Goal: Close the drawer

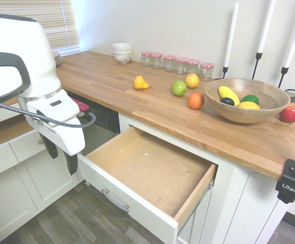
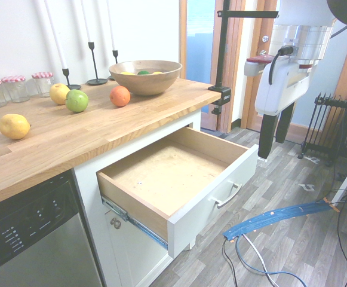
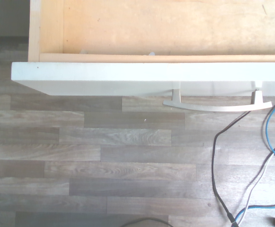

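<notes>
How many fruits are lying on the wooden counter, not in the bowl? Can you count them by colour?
Yellow: 2 (yellow pear, yellow apple)
Green: 1 (green apple)
Orange: 1 (orange)
Red: 1 (red apple)
Total: 5

A wooden countertop carries a wooden fruit bowl, loose fruit, jars and candlesticks.
</notes>
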You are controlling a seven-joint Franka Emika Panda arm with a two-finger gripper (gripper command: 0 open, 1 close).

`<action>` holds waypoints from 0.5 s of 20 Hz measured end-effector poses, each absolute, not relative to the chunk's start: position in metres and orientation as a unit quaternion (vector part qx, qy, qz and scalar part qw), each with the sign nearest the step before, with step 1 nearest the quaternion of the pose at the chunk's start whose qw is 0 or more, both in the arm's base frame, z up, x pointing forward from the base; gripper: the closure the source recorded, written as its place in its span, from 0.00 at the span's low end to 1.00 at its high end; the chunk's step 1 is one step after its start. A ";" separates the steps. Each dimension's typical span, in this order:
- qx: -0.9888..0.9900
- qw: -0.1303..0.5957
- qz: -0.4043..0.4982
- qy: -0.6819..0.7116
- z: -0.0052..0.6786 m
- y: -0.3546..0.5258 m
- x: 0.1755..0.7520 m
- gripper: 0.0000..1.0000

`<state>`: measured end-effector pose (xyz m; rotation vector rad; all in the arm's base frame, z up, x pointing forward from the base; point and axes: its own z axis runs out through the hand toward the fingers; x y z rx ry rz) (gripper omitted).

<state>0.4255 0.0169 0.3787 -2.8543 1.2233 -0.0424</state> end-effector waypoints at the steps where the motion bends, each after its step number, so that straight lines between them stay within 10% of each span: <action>1: -0.919 0.018 -0.014 0.395 0.379 0.017 0.426 0.00; 10: -0.914 0.017 -0.019 0.405 0.372 0.017 0.422 0.00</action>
